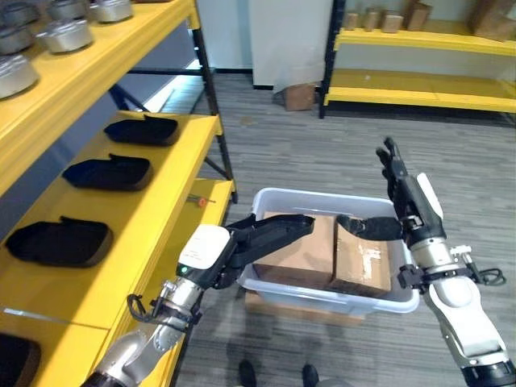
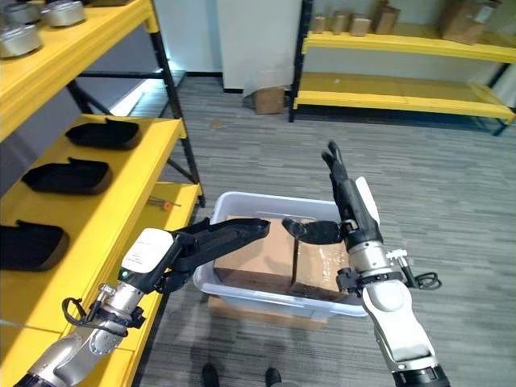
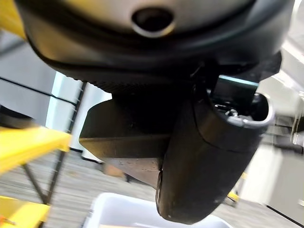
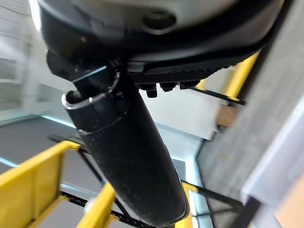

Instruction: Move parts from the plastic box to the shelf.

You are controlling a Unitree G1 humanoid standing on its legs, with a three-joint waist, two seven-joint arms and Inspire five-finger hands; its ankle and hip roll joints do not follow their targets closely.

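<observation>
The translucent plastic box (image 1: 322,295) stands on a flat carton beside the yellow shelf (image 1: 165,201). Two brown cardboard boxes (image 1: 300,254) lie inside it. My left hand (image 1: 266,232) reaches flat over the left cardboard box, closed, holding a black tray-like part. By the box's right rim my right hand (image 1: 407,193) is raised, open, fingers pointing up and thumb stretched over the right cardboard box. Four black tray-like parts (image 1: 108,172) lie in a row on the shelf's middle level. In the left wrist view the box's rim (image 3: 109,209) shows past my thumb.
Silver round metal parts (image 1: 64,34) sit on the shelf's upper level. A small orange item (image 1: 201,201) lies at the shelf's corner. A second yellow shelf (image 1: 419,90) with cardboard boxes stands at the back right, and a small carton (image 1: 298,97) sits on the floor.
</observation>
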